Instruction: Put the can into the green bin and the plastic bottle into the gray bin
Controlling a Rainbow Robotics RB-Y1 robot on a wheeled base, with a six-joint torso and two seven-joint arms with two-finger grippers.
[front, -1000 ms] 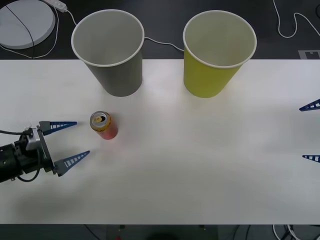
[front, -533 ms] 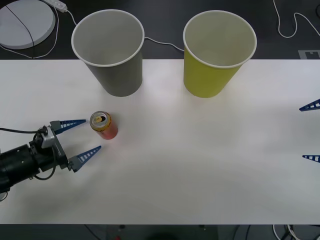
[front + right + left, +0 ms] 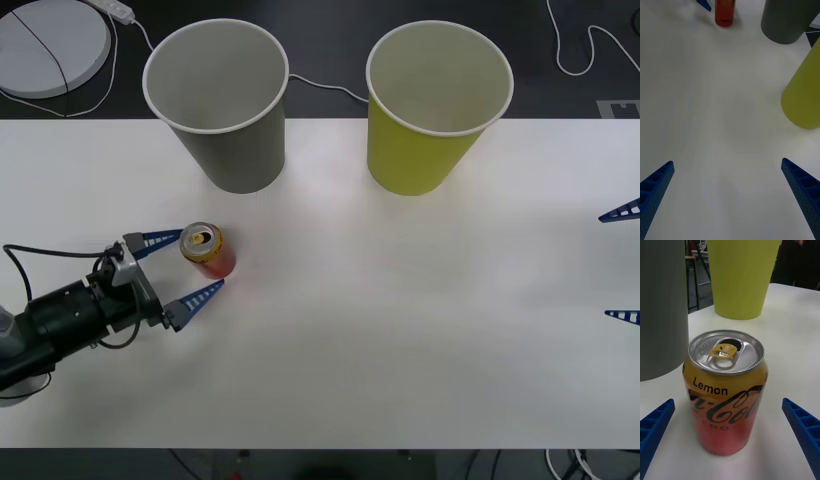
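Front view puts the left gripper [image 3: 187,265] at 8 o'clock on the white table [image 3: 400,330], its blue fingers spread wide on either side of the can [image 3: 207,251], clear of its sides. The can stands upright, tab on top, just at 6 o'clock from the gray bin [image 3: 220,100]. The green bin [image 3: 432,105] stands at 1 o'clock, well apart from the gray one. The right gripper [image 3: 622,264] waits at 3 o'clock, at the table's edge, fingers released.
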